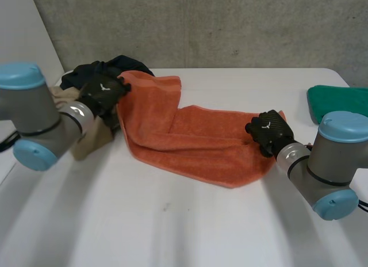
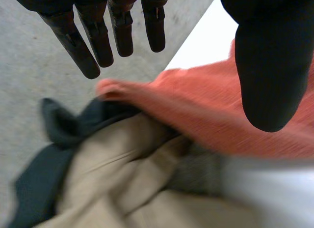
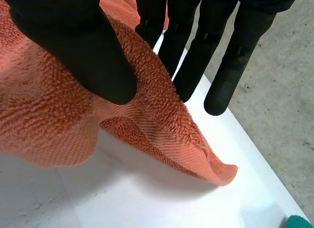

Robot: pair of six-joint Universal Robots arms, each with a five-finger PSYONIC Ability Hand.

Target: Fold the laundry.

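Observation:
An orange towel (image 1: 190,137) lies crumpled across the middle of the white table (image 1: 172,221). My left hand (image 1: 102,90) hovers at the towel's far left corner, open, with straight fingers (image 2: 98,36) and thumb apart above the towel (image 2: 206,105); nothing is in its grasp. My right hand (image 1: 269,130) is at the towel's right edge. In its wrist view the thumb (image 3: 83,46) presses the towel (image 3: 49,120) against the fingers, so it is shut on that edge, which is lifted a little off the table.
A pile of other laundry sits under and beside my left hand: a dark garment (image 1: 123,64) (image 2: 34,188) and a beige one (image 1: 92,141) (image 2: 122,174). A folded green cloth (image 1: 339,100) lies at the table's right edge.

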